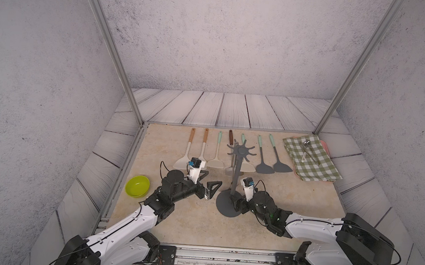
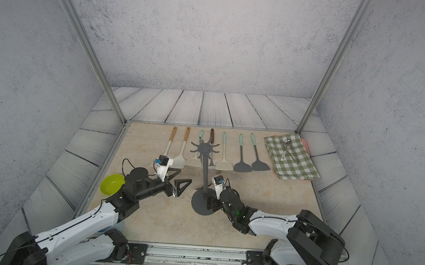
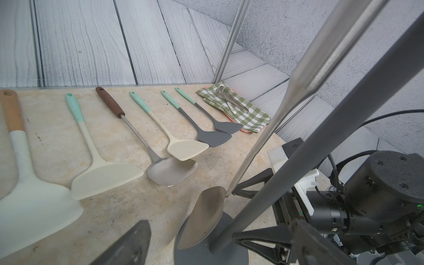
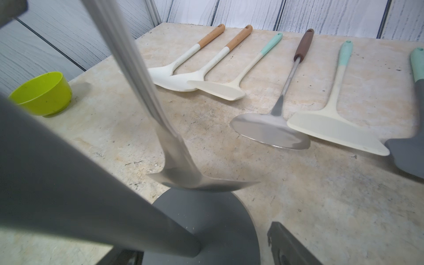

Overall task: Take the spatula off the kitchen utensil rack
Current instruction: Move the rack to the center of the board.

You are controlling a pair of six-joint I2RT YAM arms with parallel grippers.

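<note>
- A robot test cell dressed as a kitchen, not a real one.
- Behind the kitchen utensil rack (image 1: 236, 177), aluminium frame posts (image 1: 115, 54) stand against concrete-look panels (image 1: 225, 37) and printed wood-plank sheets (image 1: 233, 111).
- The rack stands on a stone-look bench (image 1: 189, 226); behind it lies a row of spatulas (image 1: 215, 162).
- In front of the rack, a metal rail (image 1: 223, 257) carries the left arm (image 1: 125, 223) and right arm (image 1: 312, 227).

kitchen utensil rack (image 1: 237, 178) with hanging spatula (image 3: 202, 218) stands mid-table; row of loose spatulas (image 1: 265, 168) blocks behind; bare table (image 1: 290, 207) front and right.
</note>
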